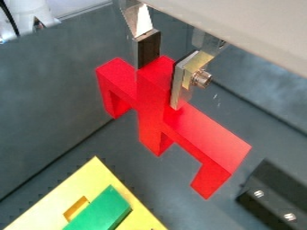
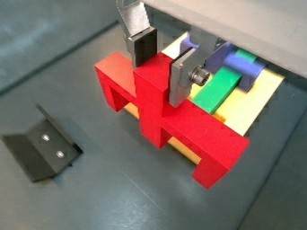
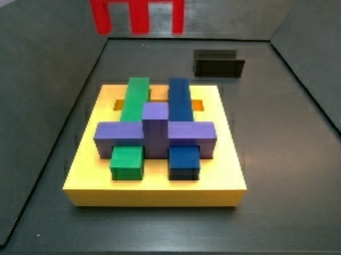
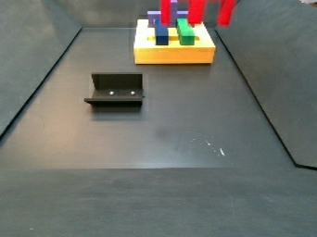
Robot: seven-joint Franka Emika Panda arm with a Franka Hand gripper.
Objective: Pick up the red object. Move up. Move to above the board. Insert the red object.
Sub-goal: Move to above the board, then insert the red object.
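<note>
Red object [image 1: 162, 117]: comb-shaped piece with several prongs, held clear of the bench [image 4: 161, 130], pinched on its middle prong between the silver fingers [image 1: 189, 76] of the gripper [image 2: 163, 61]. Seen in both wrist views; in both side views only partly in frame at the upper border [image 3: 136, 14], [image 4: 212, 9], raised off the bench floor.

Gripper: closed onto the red object, dark pads against either face of the prong; not visible in the side views.

Board [image 3: 160, 164]: yellow block, resting on the bench toward one end, beside the held piece in a wrist view [image 2: 258, 99]. Carries a green bar [image 3: 134, 125] and a blue bar [image 3: 180, 125] lying parallel, crossed by a purple piece [image 3: 156, 129]; an orange patch [image 3: 120, 103] showing on the top face.

Fixture [image 4: 115, 90]: dark L-shaped bracket on its base plate, standing on the bench floor well apart from the board, nearer a side edge.

Bench: dark grey floor with raised walls.
</note>
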